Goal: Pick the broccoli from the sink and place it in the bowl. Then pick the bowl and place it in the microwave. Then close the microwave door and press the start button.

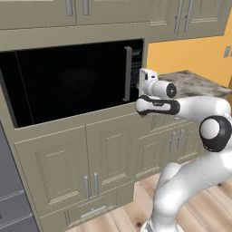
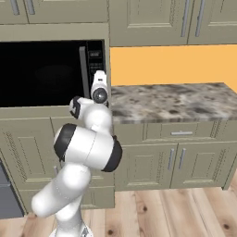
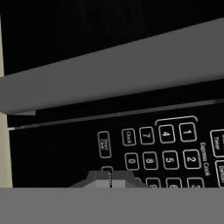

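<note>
Clenched and empty, the tool (image 3: 109,178) is held against the microwave (image 1: 72,84) keypad. Start button is judged directly ahead of its tips.

The white arm reaches forward with elbow bent and forearm level, its tool (image 3: 109,178) closed, fingertips together and pressed at the microwave's control panel (image 3: 166,148)
</note>
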Tool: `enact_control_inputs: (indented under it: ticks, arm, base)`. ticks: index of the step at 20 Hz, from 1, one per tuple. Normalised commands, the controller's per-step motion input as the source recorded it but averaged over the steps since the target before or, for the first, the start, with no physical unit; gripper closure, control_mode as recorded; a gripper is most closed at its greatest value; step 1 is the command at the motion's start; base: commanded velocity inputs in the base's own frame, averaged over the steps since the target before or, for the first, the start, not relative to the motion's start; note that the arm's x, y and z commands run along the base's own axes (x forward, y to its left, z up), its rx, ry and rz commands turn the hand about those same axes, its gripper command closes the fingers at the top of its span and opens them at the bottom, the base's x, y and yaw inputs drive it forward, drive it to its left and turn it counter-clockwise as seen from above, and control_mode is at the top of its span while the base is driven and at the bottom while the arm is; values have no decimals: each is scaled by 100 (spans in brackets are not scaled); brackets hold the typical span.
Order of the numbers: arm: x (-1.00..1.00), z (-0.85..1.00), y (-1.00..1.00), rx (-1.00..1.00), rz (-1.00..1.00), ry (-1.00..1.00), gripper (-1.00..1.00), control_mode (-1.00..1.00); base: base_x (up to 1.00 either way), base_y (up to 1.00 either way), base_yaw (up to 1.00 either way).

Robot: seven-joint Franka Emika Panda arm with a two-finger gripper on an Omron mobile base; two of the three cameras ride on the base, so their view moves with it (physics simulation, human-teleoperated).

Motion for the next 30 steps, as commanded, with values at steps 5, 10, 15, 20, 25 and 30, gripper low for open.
enact_control_inputs:
  ticks: [5, 10, 15, 20, 25, 30]
  arm:
    - [31, -3, -4, 1, 0, 0, 100, -100]
    - [14, -13, -20, 2, 2, -3, 100, -100]
    - [34, -14, -8, 0, 3, -2, 100, -100]
    - [19, -23, -28, 0, 0, -2, 100, -100]
    - [47, -19, -23, 0, 0, 0, 100, -100]
    - [42, -25, -41, 0, 0, 0, 100, -100]
  base:
    - [0, 0, 0]
    - [0, 0, 0]
    - [0, 0, 0]
    - [0, 0, 0]
    - [0, 0, 0]
    - [0, 0, 0]
